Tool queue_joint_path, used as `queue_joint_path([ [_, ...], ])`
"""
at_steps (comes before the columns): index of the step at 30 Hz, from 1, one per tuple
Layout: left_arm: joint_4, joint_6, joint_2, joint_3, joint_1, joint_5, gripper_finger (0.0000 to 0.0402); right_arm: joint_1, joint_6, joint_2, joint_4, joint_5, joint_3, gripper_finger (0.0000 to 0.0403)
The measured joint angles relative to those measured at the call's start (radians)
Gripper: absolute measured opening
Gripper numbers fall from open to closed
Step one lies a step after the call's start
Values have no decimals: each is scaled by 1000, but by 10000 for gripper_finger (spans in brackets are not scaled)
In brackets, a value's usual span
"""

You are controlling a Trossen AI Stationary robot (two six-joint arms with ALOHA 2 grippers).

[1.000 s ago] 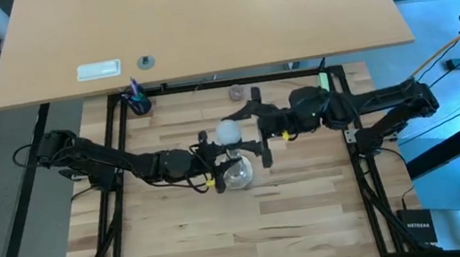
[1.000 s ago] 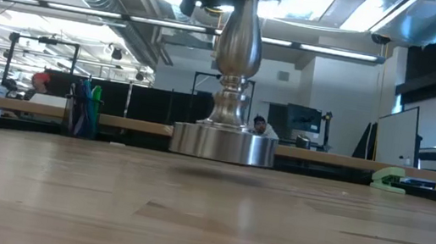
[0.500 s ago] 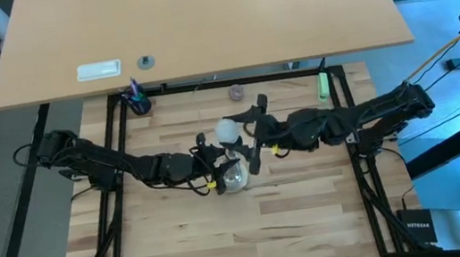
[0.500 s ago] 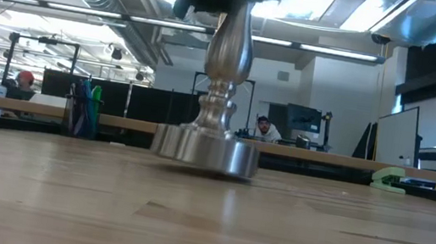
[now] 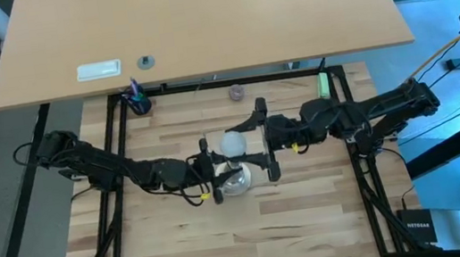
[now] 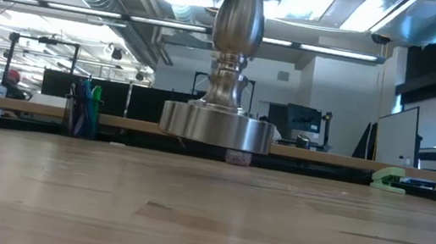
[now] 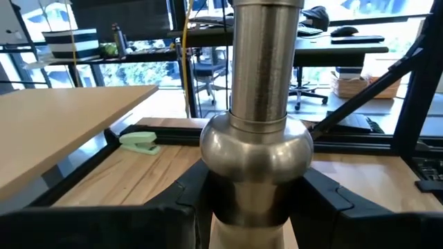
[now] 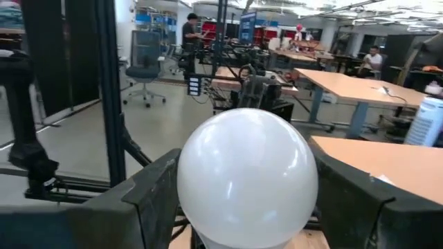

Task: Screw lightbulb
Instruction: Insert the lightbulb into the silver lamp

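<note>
The white lightbulb hangs over the middle of the table, just above the silvery stand. My right gripper comes from the table's right and is shut on the bulb, one finger on its far side and one on its near side. My left gripper comes from the left and is shut on the stand's stem. In the low view the stand's round base floats level above the table. The socket and the bulb's screw base are hidden. My left gripper pinches the stand's stem just beside its round bulge, one finger on each side. The fingers come level from the table's left and lie across the stem. The stand is upright, with its base lifted clear of the table. My right gripper holds the bulb's round globe between its two fingers, which stand wide apart at the globe's widest part. The fingers come about level from the table's right. The bulb is clear of the table, above the stand.
A small grey knob, a dark pen cup and a green stapler sit along the table's far edge. Beyond it stands a beige table with a white box. The near half of the wooden table is bare.
My right gripper has rolled about its wrist and gone a little toward the table's near edge, taking the bulb over the stand. The stand tipped to one side and is level again, its base a little higher above the table than before.
</note>
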Motion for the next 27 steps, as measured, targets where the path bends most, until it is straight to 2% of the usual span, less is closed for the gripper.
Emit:
queue_joint_path([
  [7, 39, 34, 0, 0, -11, 40, 124, 0, -3, -2, 2, -100, 0, 272],
  [20, 50, 31, 0, 0, -13, 48, 124, 1, -25, -8, -26, -95, 0, 272],
  [27, 113, 52, 0, 0, -24, 82, 124, 1, -29, -45, 5, -165, 0, 272],
])
